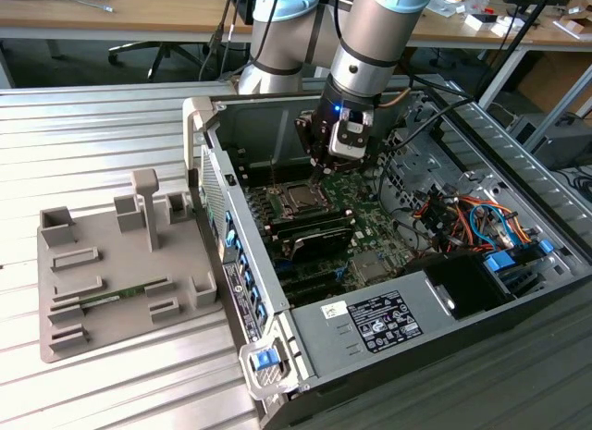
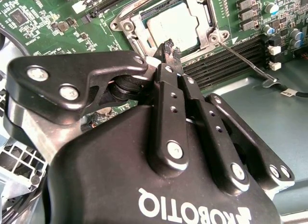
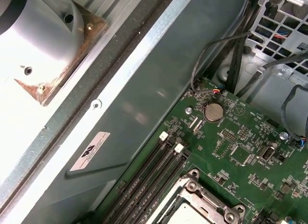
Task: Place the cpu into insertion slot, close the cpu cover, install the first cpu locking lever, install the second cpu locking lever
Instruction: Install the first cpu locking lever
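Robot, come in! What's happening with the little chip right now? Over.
Gripper fingers shut, holding nothing, tips at the cpu cover edge. Cpu seated under the closed cover. One thin locking lever sticking out sideways.

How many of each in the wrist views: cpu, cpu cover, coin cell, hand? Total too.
cpu: 1
cpu cover: 1
coin cell: 1
hand: 1
Total: 4
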Tool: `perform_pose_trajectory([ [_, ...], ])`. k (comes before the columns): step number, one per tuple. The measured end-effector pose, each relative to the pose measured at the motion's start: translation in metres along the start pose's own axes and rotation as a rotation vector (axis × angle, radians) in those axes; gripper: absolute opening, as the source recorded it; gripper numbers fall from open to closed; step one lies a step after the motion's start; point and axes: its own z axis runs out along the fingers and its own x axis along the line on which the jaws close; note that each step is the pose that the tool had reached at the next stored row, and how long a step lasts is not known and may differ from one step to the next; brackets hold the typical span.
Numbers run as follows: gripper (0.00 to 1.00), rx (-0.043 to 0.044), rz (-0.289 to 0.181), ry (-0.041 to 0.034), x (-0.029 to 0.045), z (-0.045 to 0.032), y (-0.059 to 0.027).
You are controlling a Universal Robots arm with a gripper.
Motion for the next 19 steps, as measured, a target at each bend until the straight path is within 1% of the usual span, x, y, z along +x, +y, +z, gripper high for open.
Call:
perform_pose_trajectory([
  [19, 0.1, 0.001, -0.035, -0.0009, 0.0, 0.0, 0.0],
])
